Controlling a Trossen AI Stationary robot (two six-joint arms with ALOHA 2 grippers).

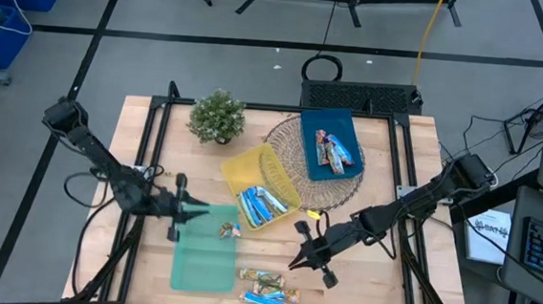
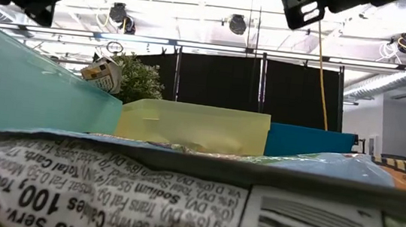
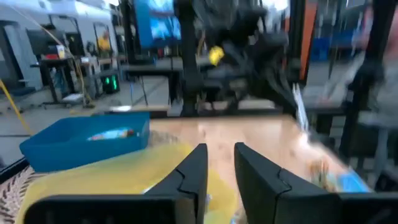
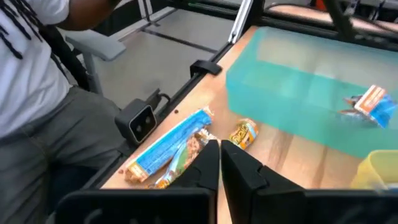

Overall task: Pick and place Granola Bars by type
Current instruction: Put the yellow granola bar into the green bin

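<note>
Granola bars lie sorted in part. Blue-and-red ones (image 1: 334, 152) are in the blue tray (image 1: 312, 126), and blue-and-white ones (image 1: 261, 206) are in the yellow tray (image 1: 246, 169). One bar (image 1: 231, 230) rests at the far right corner of the green tray (image 1: 197, 262). Loose bars (image 1: 264, 284) lie on the wood near the table's front edge. My left gripper (image 3: 221, 165) hovers level over the green tray's far edge, slightly open with nothing in it. My right gripper (image 4: 219, 158) is shut above the loose bars (image 4: 180, 146), holding nothing.
A potted plant (image 1: 217, 117) stands at the far left. A wicker mat (image 1: 290, 158) lies under the blue tray. A person (image 4: 37, 93) sits close to the table's front edge. One bar's wrapper (image 2: 104, 194) fills the foreground of the low view.
</note>
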